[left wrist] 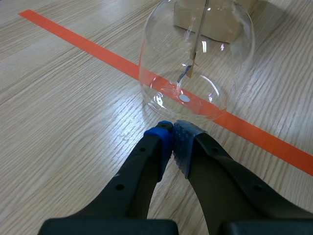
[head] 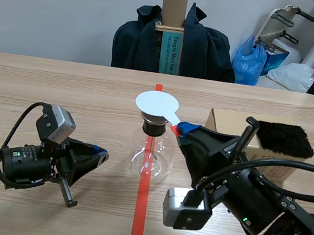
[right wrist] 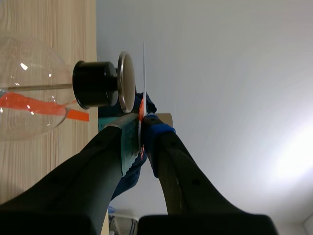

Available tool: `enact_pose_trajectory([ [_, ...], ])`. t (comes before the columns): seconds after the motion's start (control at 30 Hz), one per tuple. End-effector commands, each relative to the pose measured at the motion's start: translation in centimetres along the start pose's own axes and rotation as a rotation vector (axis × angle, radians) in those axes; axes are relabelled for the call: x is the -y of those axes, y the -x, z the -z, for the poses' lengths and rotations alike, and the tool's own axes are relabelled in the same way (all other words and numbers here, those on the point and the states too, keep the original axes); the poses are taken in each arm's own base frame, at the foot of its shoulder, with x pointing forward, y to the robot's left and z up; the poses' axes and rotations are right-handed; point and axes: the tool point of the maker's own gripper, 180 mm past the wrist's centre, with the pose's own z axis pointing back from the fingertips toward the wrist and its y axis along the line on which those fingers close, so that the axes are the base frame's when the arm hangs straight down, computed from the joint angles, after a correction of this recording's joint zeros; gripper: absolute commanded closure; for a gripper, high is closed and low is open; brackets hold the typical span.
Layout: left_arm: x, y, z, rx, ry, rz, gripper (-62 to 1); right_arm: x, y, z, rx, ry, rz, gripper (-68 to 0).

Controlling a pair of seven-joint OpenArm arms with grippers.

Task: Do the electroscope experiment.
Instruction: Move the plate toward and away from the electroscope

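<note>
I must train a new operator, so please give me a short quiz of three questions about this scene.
1. True or false: the left pincer is shut on nothing.
2. What holds the white disc above the flask? A) the left pincer B) the right pincer C) a hand
3. Fill in: the black fur lies on the ____.
Key: 1 true; 2 B; 3 box.
</note>
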Motion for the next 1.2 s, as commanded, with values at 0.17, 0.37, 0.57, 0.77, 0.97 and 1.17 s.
enact_pose_trajectory([
  [0.17,-0.2,-1.3,0.3,0.046,-0.002,0.006,-1.9,1.4,-0.1,0.3,0.034,0.041,-0.035,-0.8],
  [0.37,-0.2,-1.3,0.3,0.046,-0.002,0.006,-1.9,1.4,-0.3,0.3,0.044,0.041,-0.036,-0.8],
  [0.57,-0.2,-1.3,0.3,0.046,-0.002,0.006,-1.9,1.5,0.3,0.3,0.012,0.042,-0.035,-0.8],
  [0.77,-0.2,-1.3,0.3,0.046,-0.002,0.006,-1.9,1.5,2.3,0.2,-0.099,0.044,-0.033,-0.8],
  [0.97,-0.2,-1.3,0.3,0.046,-0.002,0.006,-1.9,1.7,4.9,-0.3,-0.243,0.051,-0.035,-0.8],
  [1.17,-0.2,-1.3,0.3,0.046,-0.002,0.006,-1.9,1.5,6.5,-1.1,-0.327,0.04,-0.04,-0.8],
])
